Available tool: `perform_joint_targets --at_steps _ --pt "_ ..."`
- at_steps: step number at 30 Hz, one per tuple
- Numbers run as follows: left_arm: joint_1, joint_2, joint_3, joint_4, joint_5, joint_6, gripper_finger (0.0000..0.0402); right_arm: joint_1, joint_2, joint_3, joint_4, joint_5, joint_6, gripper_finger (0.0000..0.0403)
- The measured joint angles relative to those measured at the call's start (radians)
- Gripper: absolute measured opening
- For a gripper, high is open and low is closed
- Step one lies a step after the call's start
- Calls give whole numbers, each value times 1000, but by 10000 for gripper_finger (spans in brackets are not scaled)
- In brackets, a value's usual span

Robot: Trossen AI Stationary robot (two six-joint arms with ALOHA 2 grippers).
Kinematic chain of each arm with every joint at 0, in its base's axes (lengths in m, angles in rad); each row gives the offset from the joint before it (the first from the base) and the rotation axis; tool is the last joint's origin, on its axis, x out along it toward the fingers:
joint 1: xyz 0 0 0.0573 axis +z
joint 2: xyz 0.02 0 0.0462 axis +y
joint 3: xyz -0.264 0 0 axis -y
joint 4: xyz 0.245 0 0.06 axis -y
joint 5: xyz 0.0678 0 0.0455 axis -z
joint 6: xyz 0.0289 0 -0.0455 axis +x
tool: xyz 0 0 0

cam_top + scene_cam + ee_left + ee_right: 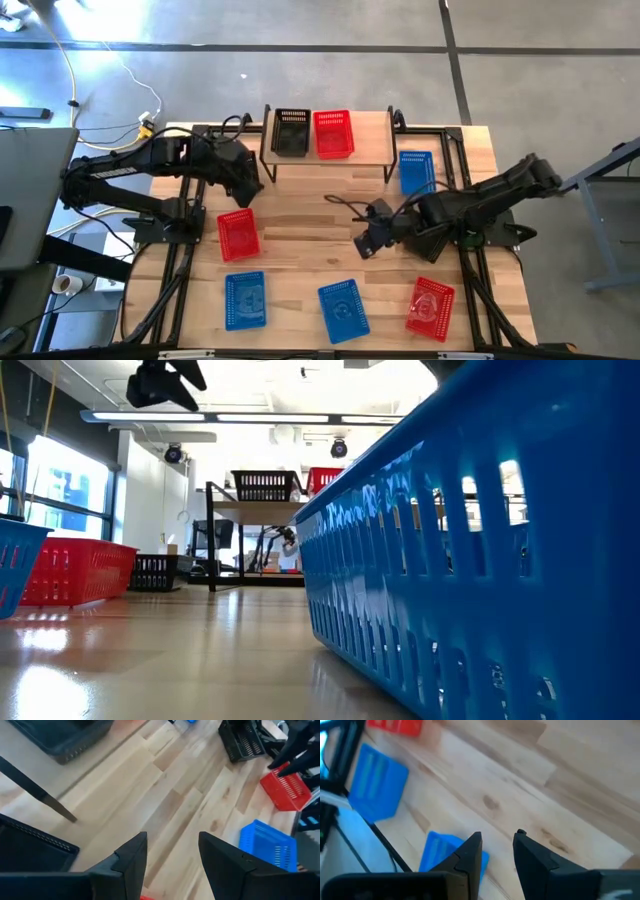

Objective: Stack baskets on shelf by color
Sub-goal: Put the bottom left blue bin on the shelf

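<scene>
The shelf (370, 128) stands at the table's far edge with a black basket (291, 131) and a red basket (334, 133) on its plank. On the tabletop lie a blue basket (416, 171) right of the shelf, a red one (238, 234), two blue ones (245, 299) (343, 311) and a red one (431, 307). The low view shows another black basket (155, 572) on the table left of the shelf. My left gripper (247, 182) hangs open above that spot, touching nothing. My right gripper (368, 240) is open over bare wood mid-table.
The shelf's thin black legs (266, 160) stand close to my left gripper. Black frame rails (175, 270) run along both sides of the table. A blue basket (480, 560) fills the low view's right half. Bare wood lies between the shelf and the near row of baskets.
</scene>
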Motion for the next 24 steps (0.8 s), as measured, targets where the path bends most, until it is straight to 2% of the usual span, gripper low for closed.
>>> perform_joint_targets --at_steps 8,17,24 --pt "-133 0 0 -54 30 -260 170 28 7 0 -11 42 -39 109" --pt "-385 2 -1 -154 -10 -592 170 25 7 0 -15 33 -149 170" --pt "-585 34 -1 -238 -46 -844 170 25 7 0 -14 30 -157 177"
